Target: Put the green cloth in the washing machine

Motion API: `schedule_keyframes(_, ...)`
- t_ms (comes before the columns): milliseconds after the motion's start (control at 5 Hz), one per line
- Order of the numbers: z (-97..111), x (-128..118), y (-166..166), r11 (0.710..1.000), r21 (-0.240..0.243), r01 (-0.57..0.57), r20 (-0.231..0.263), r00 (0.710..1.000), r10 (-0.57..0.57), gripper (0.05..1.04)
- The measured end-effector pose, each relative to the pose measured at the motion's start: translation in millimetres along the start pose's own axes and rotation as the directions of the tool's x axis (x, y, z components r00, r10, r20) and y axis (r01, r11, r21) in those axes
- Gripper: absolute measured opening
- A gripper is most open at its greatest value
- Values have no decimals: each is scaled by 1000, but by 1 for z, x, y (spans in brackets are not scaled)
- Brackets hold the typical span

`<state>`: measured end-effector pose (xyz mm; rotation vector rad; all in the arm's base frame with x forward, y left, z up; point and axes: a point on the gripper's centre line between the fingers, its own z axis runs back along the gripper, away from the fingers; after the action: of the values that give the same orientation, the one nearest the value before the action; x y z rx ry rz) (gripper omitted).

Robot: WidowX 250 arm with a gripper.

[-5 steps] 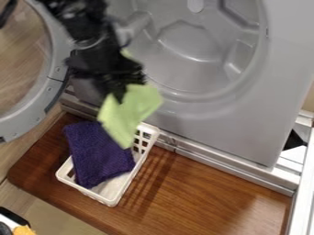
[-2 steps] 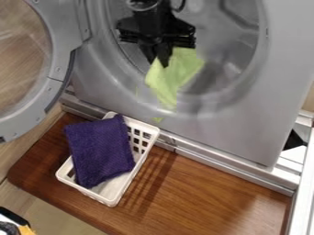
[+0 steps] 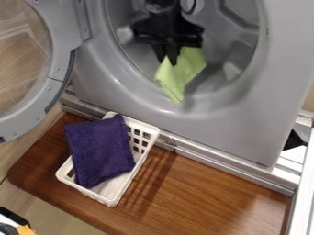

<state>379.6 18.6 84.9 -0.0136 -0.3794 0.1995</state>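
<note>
The grey washing machine (image 3: 245,124) is standing at the far side, its round opening facing me. The brown wooden board (image 3: 208,193) is lying in front of it, on the near side. The machine's round door (image 3: 56,69) is standing open at the left. The white basket (image 3: 109,199) is sitting on the left part of the board, and the purple cloth (image 3: 101,151) is lying in it and hanging over its left rim. I, the black gripper (image 3: 169,62), am hanging at the machine's opening, pointing down. My jaws are clamping on the green cloth (image 3: 185,69). This cloth is hanging below me, its lowest corner reaching the near lip of the opening; how deep it is going inside, I cannot tell.
</note>
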Motion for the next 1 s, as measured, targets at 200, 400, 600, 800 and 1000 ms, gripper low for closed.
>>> schedule_keyframes(200,-14,1,-1,1000,-1,-25,-30,999,25,122)
schedule_keyframes(400,-16,6,-1,999,1,-33,-37,999,33,316)
schedule_keyframes(600,-20,0,3,998,23,-61,-39,997,62,615)
schedule_keyframes(800,-19,-6,5,997,33,-66,-46,997,68,910)
schedule_keyframes(1000,-12,-9,6,997,35,-72,-39,997,73,1009)
